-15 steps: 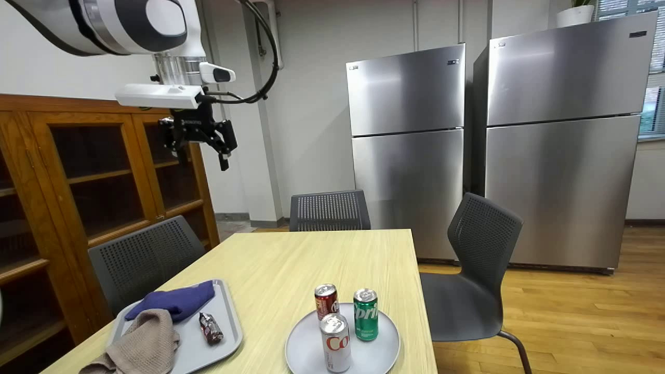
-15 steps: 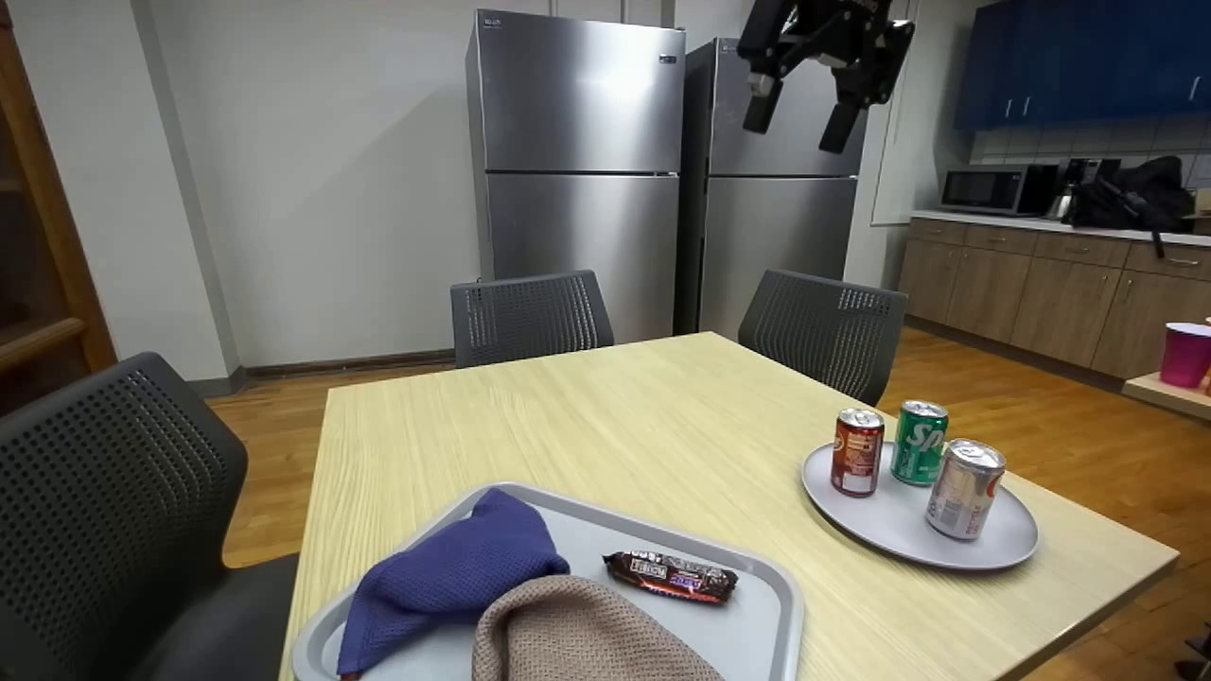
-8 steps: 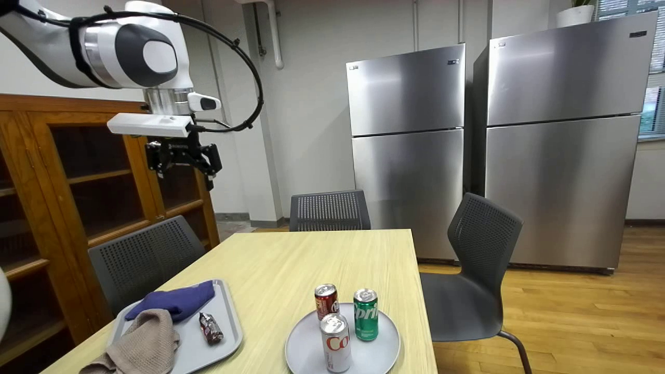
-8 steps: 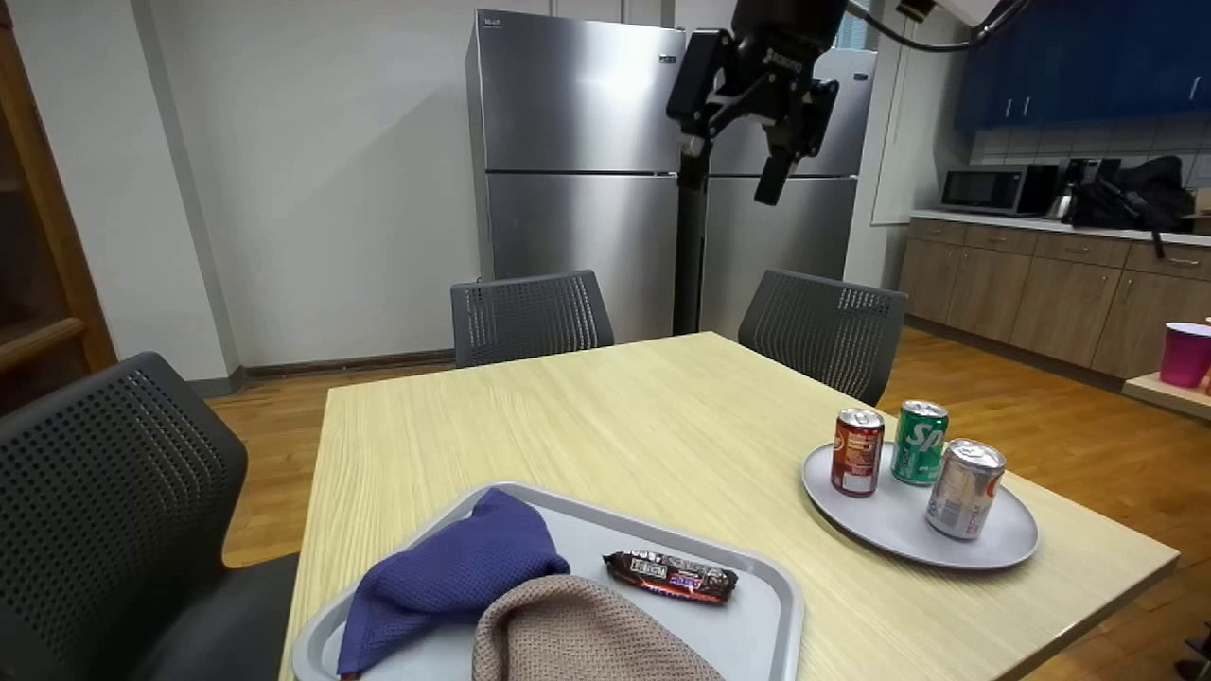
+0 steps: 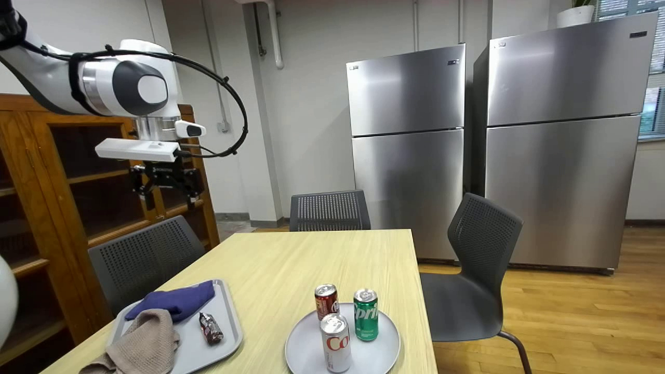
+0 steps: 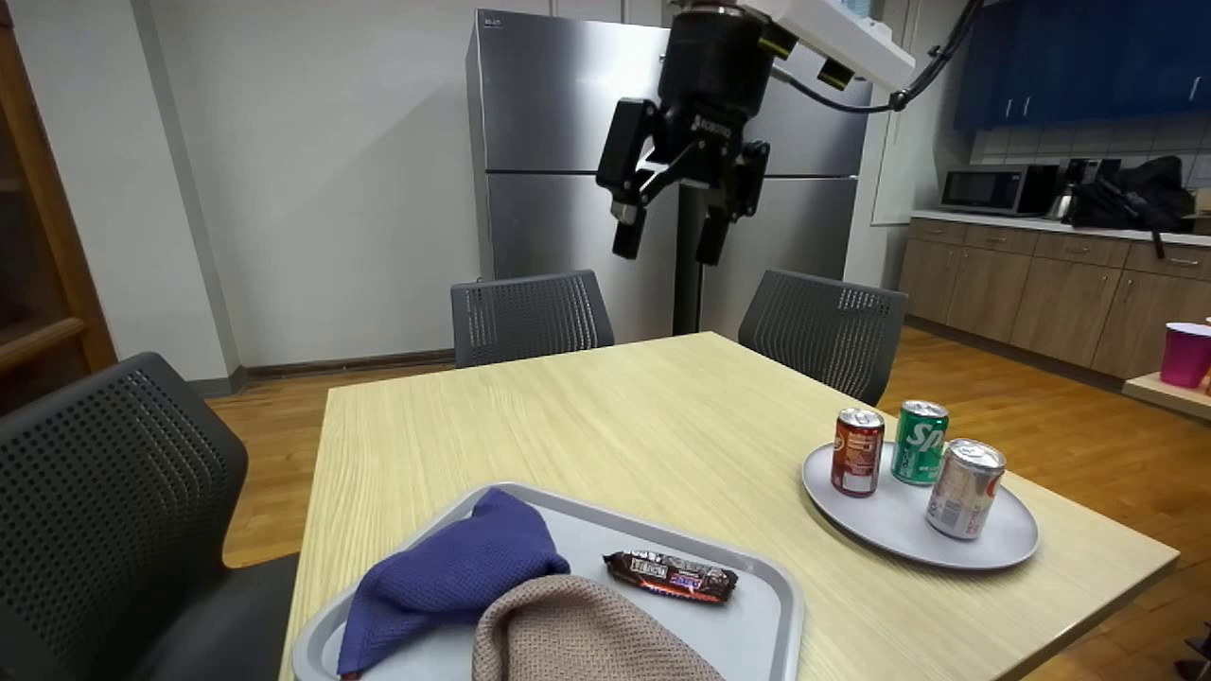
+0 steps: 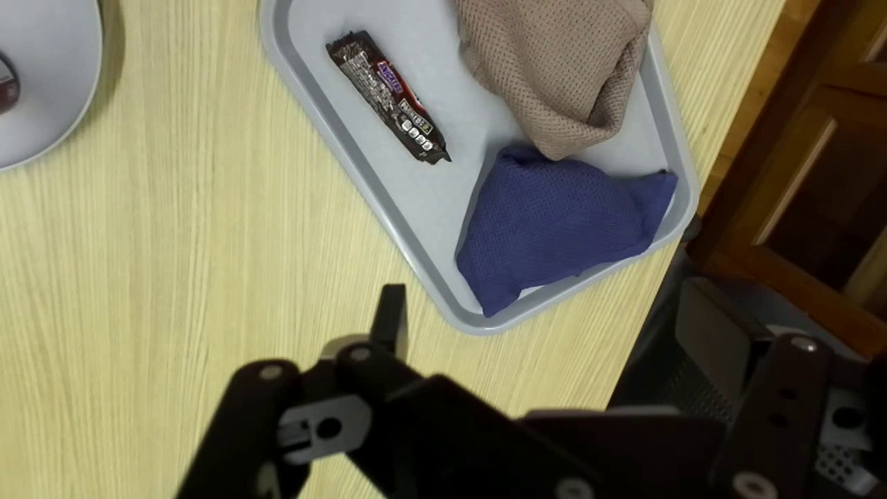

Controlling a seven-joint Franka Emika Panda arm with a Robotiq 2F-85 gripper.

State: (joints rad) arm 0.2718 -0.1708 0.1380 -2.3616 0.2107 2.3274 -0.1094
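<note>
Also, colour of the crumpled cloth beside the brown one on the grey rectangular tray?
Dark blue cloth, best seen in the wrist view.

In both exterior views, the pale wood-grain table (image 6: 587, 426) carries a gray cafeteria tray (image 6: 738, 629) alongside its left edge and a round gray plate (image 6: 889, 515) near its right edge, well apart.

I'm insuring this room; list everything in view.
Table: 1, pale wood, centre
Tray: 1, grey, on table
Cloths: 2, blue, tan, on tray
Snickers bar: 1, brown, on tray
Plate: 1, grey, on table
Cans: 3, red, green, silver, on plate
Chairs: 3, dark grey, beside table
Refrigerators: 2, silver, beyond table
Glazed cabinet: 1, brown, behind chair
Microwave: 1, dark, on counter
Bag: 1, black, on counter
Cup: 1, magenta, beyond table
Gripper: 1, black, open, midair
Arm: 1, white, above gripper
</note>
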